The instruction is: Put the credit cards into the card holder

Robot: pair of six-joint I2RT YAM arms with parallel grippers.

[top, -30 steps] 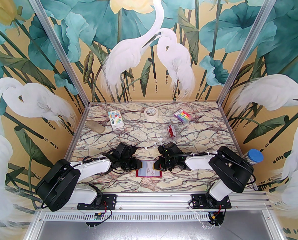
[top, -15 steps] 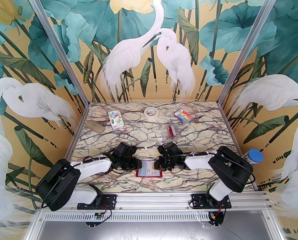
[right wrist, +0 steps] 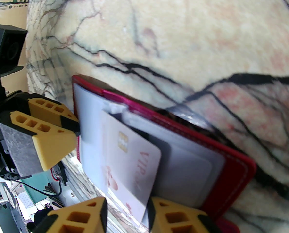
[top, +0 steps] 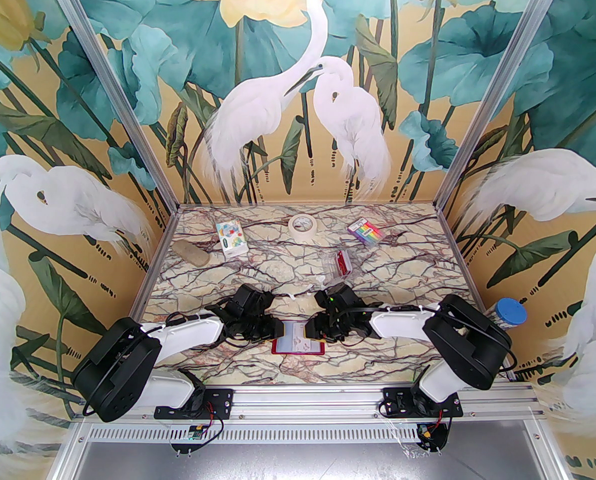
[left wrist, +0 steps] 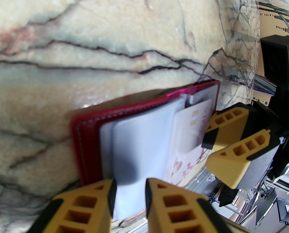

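The dark red card holder (top: pixel 298 353) (left wrist: pixel 91 130) (right wrist: pixel 234 164) lies open on the marble table near the front edge, its clear sleeves facing up. One pale credit card (left wrist: pixel 193 127) (right wrist: pixel 129 164) with a gold chip and red lettering sits partly inside a sleeve, tilted, one corner sticking out. My left gripper (top: pixel 276 329) (left wrist: pixel 129 198) (right wrist: pixel 75 131) is open at the left edge of a clear sleeve. At the card's free end my right gripper (top: pixel 312 330) (right wrist: pixel 127 217) (left wrist: pixel 207 152) stands open, the card's corner beside one pad.
Behind the right gripper lies a clear plastic box (top: pixel 339 264) with something red inside. Further back are a rainbow-striped packet (top: pixel 364 232), a tape roll (top: pixel 303 226), a white printed box (top: pixel 231 240) and a tan lump (top: pixel 191 254). A blue-lidded jar (top: pixel 508 314) stands at the right edge.
My right gripper has opened and let go of the card, and its arm has shifted slightly. The left gripper and the card holder have stayed put.
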